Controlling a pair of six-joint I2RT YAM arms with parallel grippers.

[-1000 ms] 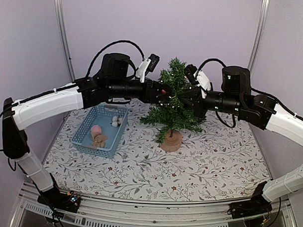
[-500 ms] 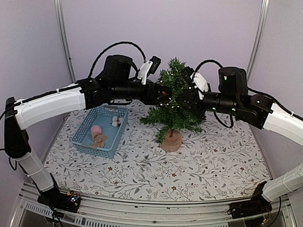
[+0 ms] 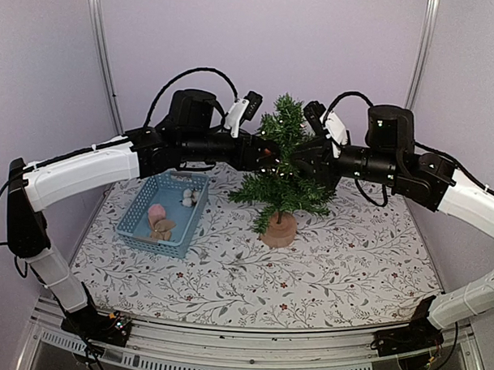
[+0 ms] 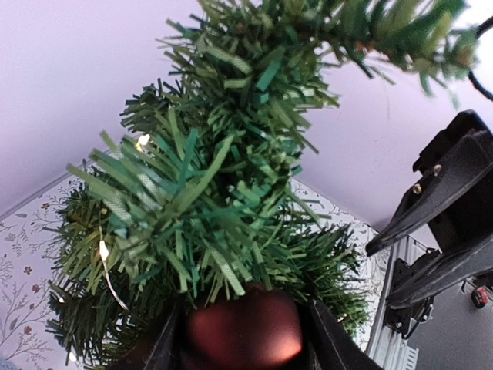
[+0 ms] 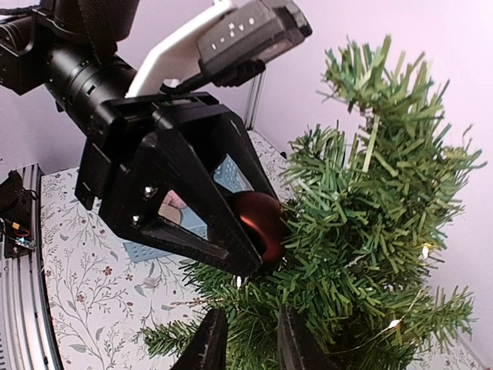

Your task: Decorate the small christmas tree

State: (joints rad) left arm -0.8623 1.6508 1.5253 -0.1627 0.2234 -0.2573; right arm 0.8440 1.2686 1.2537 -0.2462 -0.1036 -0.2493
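Top external view, from the near edge outward: flowered table, then a blue basket on the left with a few trinkets inside, then the tree, upright on its round wooden base just right of the basket. Higher and farther back, left gripper reaching in from the left and right gripper from the right, both meeting at the upper branches.

Left wrist view: pinching a red ball, pressed right against the needles, with greenery directly ahead and above. Thin light string threaded through the branches. Right wrist view: same ball touching the tree's left flank, roughly midway up the crown, left jaws closed around it. Right fingers set slightly apart at the foliage below the ball; whether clamped on a twig, impossible to tell.

Probably mid-placement of the ball. Best done by pushing deeper until lodged between two branches, then parting the jaws slowly and backing straight out, without dragging it loose. Worth bracing the tree from the right against tipping, and steering clear of the wire.
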